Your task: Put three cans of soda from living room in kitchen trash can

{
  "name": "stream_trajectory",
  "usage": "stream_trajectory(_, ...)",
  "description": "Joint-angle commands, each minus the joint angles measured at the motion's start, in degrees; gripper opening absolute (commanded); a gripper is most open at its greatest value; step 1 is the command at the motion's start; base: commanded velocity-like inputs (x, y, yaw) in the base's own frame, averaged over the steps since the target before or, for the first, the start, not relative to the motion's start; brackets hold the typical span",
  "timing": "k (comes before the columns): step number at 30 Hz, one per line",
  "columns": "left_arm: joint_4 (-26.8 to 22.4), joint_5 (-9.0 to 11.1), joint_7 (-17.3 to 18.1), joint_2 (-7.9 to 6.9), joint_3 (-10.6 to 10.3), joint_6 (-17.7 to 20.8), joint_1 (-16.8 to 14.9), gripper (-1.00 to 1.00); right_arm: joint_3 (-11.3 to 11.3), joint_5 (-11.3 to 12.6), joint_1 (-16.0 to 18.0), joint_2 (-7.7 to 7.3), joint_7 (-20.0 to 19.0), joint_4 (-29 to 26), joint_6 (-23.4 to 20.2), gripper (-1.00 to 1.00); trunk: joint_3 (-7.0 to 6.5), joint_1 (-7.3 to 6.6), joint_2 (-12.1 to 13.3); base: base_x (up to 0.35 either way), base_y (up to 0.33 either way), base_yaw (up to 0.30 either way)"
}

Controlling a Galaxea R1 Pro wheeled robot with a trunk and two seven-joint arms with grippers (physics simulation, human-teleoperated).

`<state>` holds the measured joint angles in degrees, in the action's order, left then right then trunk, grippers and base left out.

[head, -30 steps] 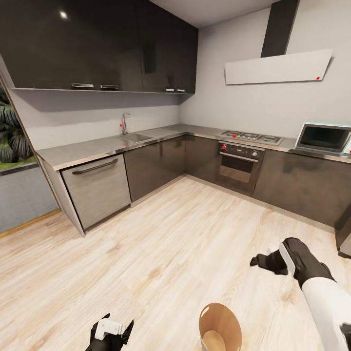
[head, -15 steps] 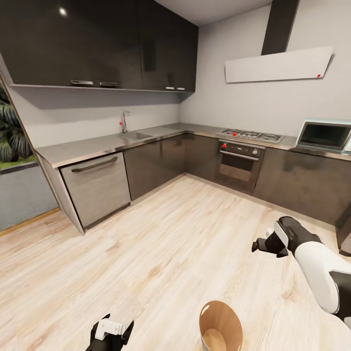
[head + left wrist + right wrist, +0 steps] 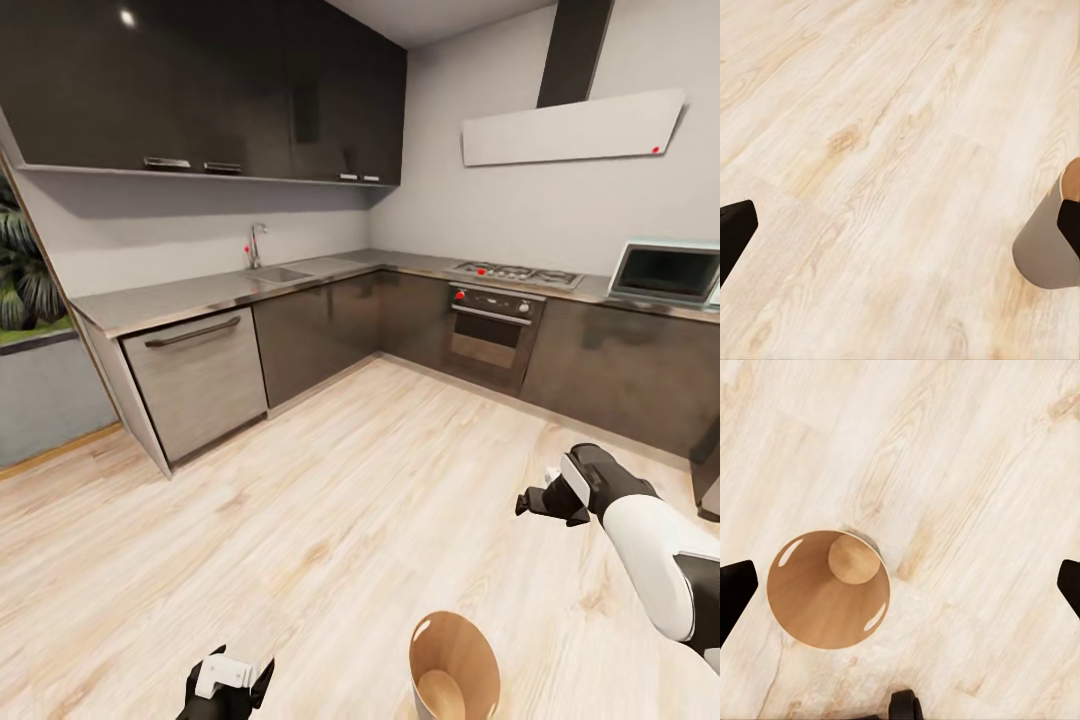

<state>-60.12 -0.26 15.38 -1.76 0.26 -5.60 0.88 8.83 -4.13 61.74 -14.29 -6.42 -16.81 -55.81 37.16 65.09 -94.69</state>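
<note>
The tash can [image 3: 455, 668] stands upright on the pale wood-grain floor [image 3: 330, 500] at about 6 o'clock in the head view, its round mouth open upward. The right gripper [image 3: 535, 498] hangs in the air toward 4 o'clock, up and to the right of the bin and well apart from it. From the right wrist view the tash can [image 3: 829, 589] sits below the claw, nearer one black fingertip [image 3: 735, 589] than the other; the two tips stand wide apart at opposite edges, so this claw is spread and holds nothing. The bin's inside is glossy orange-brown with a small round base; it looks empty, though glare blurs the bottom.

The left gripper [image 3: 228, 682] sits low at 7 o'clock, just left of the bin. In the left wrist view its dark fingertips [image 3: 733, 232] are also spread, with the bin's matte grey tapered wall [image 3: 1046, 251] beside one tip.

Behind, dark glossy cabinets [image 3: 320, 335] carry a steel counter [image 3: 200, 292].
</note>
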Motion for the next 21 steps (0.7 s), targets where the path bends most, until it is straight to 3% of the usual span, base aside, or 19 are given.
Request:
stream_trajectory(1, 0.0, 0.0, 0.0, 0.0, -0.02, 0.14, 0.0, 1.0, 0.01, 0.0, -0.01, -0.01, 0.0, 0.02, 0.12, 1.0, 0.18, 0.23, -0.42, 0.0, 0.0, 0.0)
stream_trajectory(15, 0.01, 0.0, 0.0, 0.0, -0.04, 1.02, 0.0, 1.0, -0.03, 0.12, -0.1, 1.22, 0.01, 0.83, 1.16, 1.0, 2.7, 3.3, -6.03, 0.0, 0.0, 0.0)
stream_trajectory(21, 0.01, 0.0, 0.0, 0.0, -0.04, 1.03, 0.0, 1.0, 0.0, 0.09, -0.13, 1.95, 0.01, 3.77, 4.94, 1.0, 3.77, 4.62, -8.44, 0.0, 0.0, 0.0)
